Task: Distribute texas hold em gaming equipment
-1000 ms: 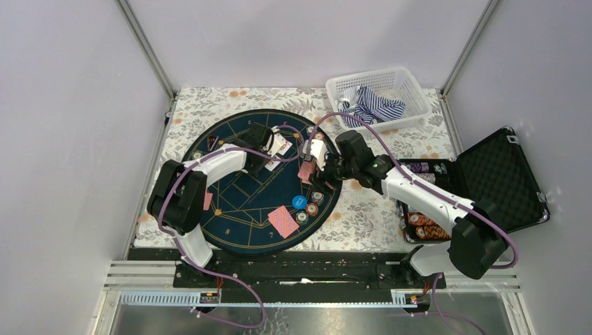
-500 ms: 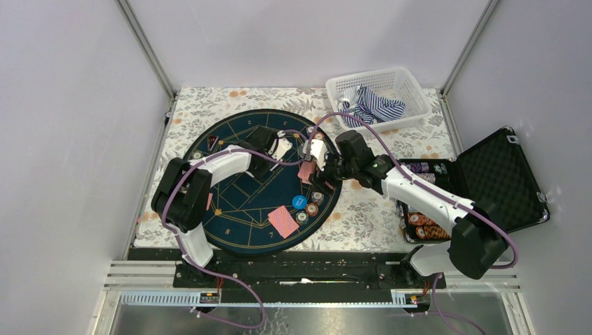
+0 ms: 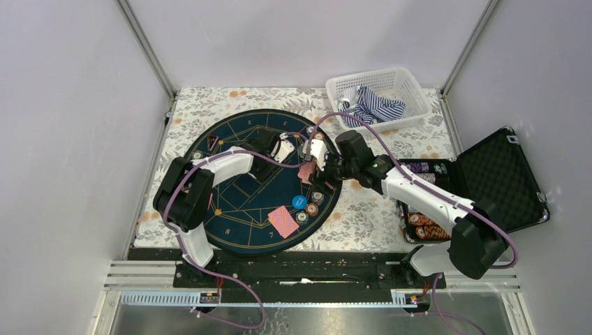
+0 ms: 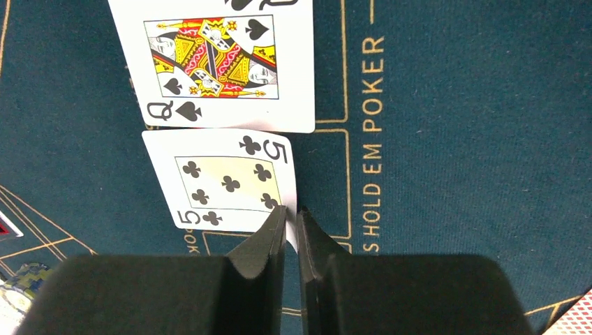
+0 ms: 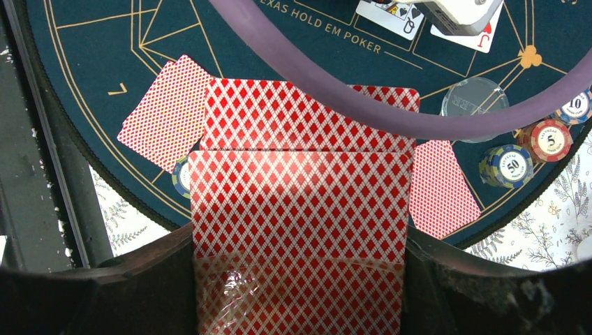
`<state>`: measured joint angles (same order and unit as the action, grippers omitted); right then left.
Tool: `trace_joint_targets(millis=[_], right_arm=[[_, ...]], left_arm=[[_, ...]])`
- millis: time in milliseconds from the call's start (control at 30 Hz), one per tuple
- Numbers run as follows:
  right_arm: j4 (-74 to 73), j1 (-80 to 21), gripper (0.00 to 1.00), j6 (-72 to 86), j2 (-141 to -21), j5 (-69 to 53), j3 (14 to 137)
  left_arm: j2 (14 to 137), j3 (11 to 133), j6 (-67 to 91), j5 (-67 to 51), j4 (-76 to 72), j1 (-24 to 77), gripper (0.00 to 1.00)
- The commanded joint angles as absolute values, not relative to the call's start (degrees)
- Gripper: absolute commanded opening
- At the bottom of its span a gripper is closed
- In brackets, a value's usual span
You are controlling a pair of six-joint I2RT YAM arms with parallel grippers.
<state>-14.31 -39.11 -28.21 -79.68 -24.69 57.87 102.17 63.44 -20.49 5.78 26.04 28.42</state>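
- Since a second ago the left arm's elbow has swung rightward, in over the mat's left edge. The left gripper (image 3: 279, 148) has barely left its spot above the far middle of the round navy mat (image 3: 244, 202), and the right arm has not shifted.
- Around them are a white basket (image 3: 417, 98) of striped cloth (image 3: 377, 108) at the far right and an open black case (image 3: 499, 178) holding rows of chips (image 3: 422, 225) at the right. A floral cloth (image 3: 363, 216) lies under everything.
- On the mat's near right lie face-down cards (image 3: 283, 222), a blue disc (image 3: 299, 202) and short chip stacks (image 3: 312, 208).
- A purple cable (image 5: 335, 87) arcs across the right wrist view and hides a band of the mat.
- Gold "HOLD EM POKER" runs along the mat beside the face-up cards. A blue-grey chip stack (image 5: 513, 166) reads "50", a red-and-white chip (image 5: 549, 137) reads "5", and a gold "7" sits near the mat's rim (the clear disc's lettering is too faint to read).
- The left arm lies low across the mat, fingers pointing down at the five of clubs (image 4: 223, 181). That card is face up, its far edge meeting the queen of spades (image 4: 216, 63).
- Its jaws stand a thin slit apart with that card's corner in the slit; whether they still pinch it cannot be told.
- The right arm stretches left from the case side. The right gripper (image 5: 300, 234) is clamped on the deck of red-backed cards (image 5: 300, 188), held above the mat's right half.
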Motion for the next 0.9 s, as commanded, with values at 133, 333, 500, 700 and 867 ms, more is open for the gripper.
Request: trace_joint_targets(millis=[133, 333, 500, 700, 867], right_arm=[[-11.69, -39.87, 0.00, -28.46, -78.49, -25.68, 58.80], [-11.63, -39.85, 0.00, -28.50, -78.31, -25.67, 58.80], [-11.64, -39.86, 0.00, -28.43, -78.09, -25.78, 58.80], [-11.55, -39.86, 0.00, -28.36, -77.79, -26.10, 58.97], [-11.54, -39.88, 0.00, -28.52, -77.85, -25.94, 58.80]], left_arm=[[102.38, 64.54, -19.47, 0.53, 26.97, 28.73, 0.21], [100.47, 66.60, -18.52, -2.63, 31.12, 28.53, 0.39], [97.96, 69.25, -16.47, -7.32, 35.38, 26.63, 0.43], [93.30, 72.05, -11.29, -22.27, 35.56, 16.36, 0.45], [82.35, 67.28, -3.28, -39.99, 24.90, 10.31, 0.54]])
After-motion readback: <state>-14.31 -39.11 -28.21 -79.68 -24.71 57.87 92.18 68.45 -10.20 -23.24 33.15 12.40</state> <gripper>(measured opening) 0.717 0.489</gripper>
